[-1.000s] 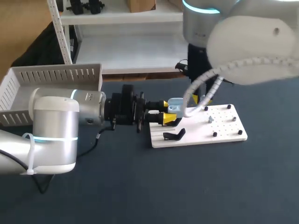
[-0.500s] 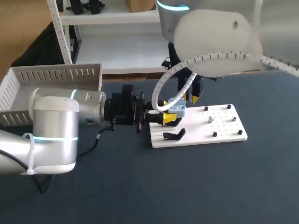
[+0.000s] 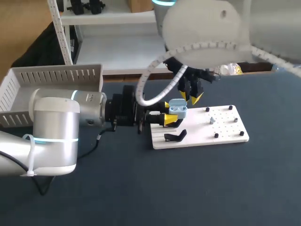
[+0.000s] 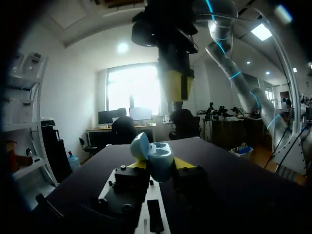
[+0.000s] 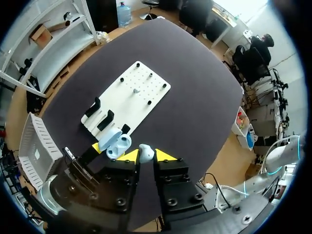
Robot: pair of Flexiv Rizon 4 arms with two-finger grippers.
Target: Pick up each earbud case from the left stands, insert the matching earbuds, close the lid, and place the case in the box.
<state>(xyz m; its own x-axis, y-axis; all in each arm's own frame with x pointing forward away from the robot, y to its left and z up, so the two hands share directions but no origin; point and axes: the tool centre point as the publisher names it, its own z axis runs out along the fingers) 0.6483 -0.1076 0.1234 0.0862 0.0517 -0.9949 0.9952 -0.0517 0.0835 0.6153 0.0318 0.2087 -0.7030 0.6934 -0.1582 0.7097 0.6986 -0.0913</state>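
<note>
My left gripper (image 3: 170,117) comes in level from the left and is shut on a light-blue earbud case (image 3: 178,109), lid open, just over the near-left end of the white stand board (image 3: 225,134). In the left wrist view the case (image 4: 155,157) sits between the yellow fingertips (image 4: 183,162). My right gripper (image 3: 193,97) hangs just above and behind the case, pointing down. In the right wrist view it (image 5: 146,156) is shut on a small light-blue earbud (image 5: 146,151), with the open case (image 5: 117,143) slightly ahead and to one side. A second earbud (image 3: 212,120) rests on the board.
A black stand (image 3: 175,136) lies empty on the board's left end, and small black pegs (image 3: 216,135) dot its right half. A white slatted box (image 3: 51,77) stands at the table's far left. Dark tabletop lies open in front of the board.
My right arm has swung to the left, bringing its gripper from over the board's middle to just above the open case. The left arm and the case have stayed put.
</note>
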